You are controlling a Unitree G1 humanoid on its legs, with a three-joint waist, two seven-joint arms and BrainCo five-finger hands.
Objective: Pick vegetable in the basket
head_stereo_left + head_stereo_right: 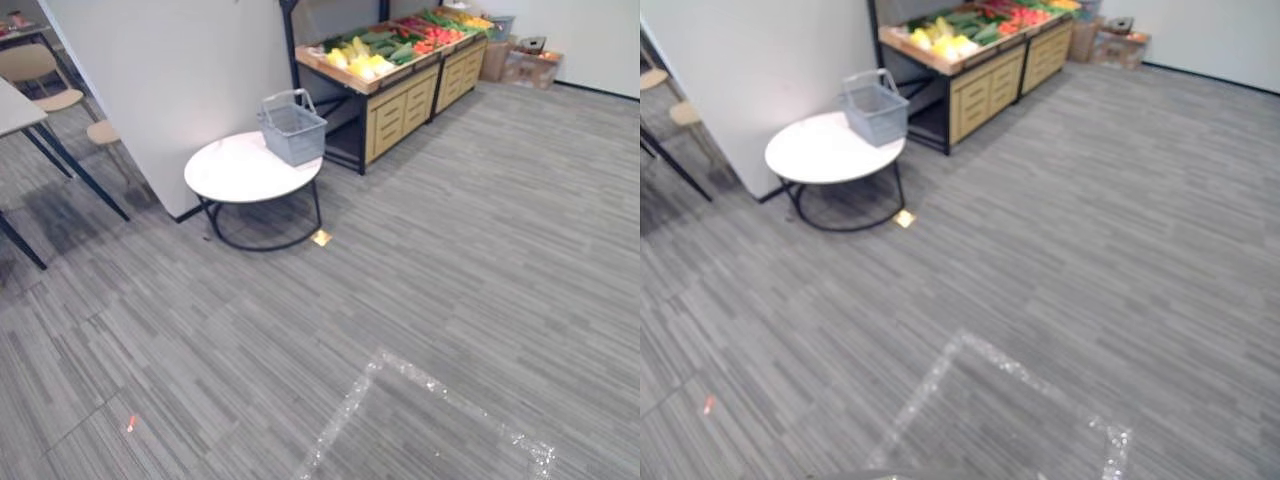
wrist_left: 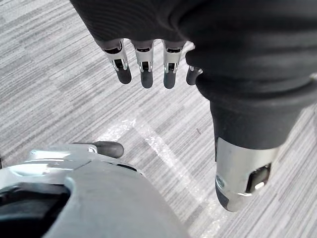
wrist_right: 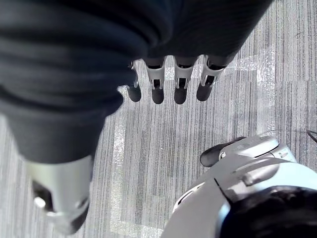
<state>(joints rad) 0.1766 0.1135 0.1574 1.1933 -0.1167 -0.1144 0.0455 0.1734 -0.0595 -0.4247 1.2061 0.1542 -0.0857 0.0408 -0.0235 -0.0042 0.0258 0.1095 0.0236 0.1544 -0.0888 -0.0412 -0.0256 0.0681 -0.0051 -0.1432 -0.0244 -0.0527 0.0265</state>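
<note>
Hanging over the carpet (image 2: pixel 59 99), left hand (image 2: pixel 144 62) and right hand (image 3: pixel 157 82) both have relaxed, straight fingers holding nothing.

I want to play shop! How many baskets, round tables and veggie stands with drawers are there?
grey basket: 1
round white table: 1
wooden vegetable stands with drawers: 2
Total: 4
</note>
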